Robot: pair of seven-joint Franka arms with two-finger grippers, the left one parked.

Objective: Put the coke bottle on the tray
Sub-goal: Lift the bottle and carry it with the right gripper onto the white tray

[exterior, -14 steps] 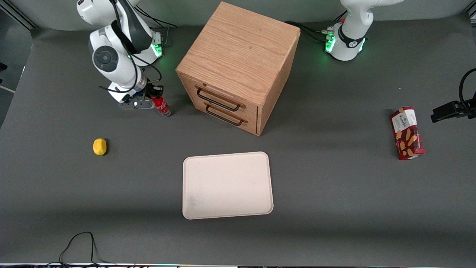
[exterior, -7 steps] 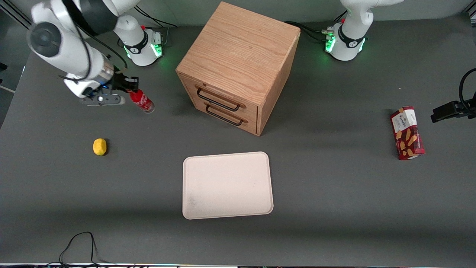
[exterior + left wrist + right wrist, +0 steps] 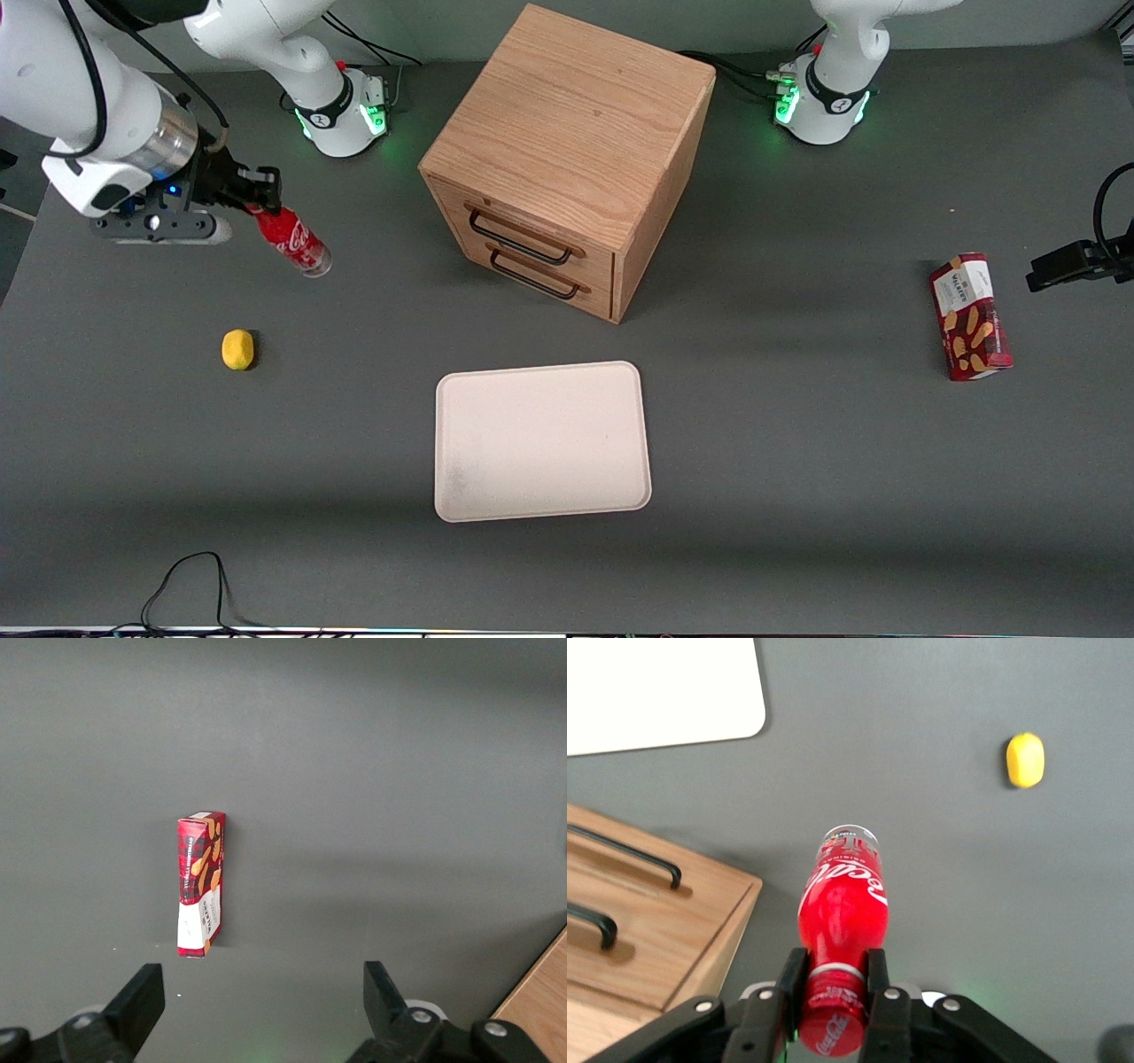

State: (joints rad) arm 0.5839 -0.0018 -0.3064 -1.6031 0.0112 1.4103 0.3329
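While I carry at frame upper left | gripper [image 3: 257, 199] clamps coke bottle [image 3: 293, 240] by neck, clear of table | tray [image 3: 542, 440] lower centre, bare, awaiting bottle.

Front cam sits high, looking down over the whole table. The right wrist cam rides just above the gripper [image 3: 834, 1003], staring down past the coke bottle [image 3: 842, 904] clamped in it; it shares the tray [image 3: 656, 691], cabinet [image 3: 638, 930] and yellow lump [image 3: 1026, 760] with the front view. Left wrist cam looks down at the biscuit box [image 3: 201, 883].
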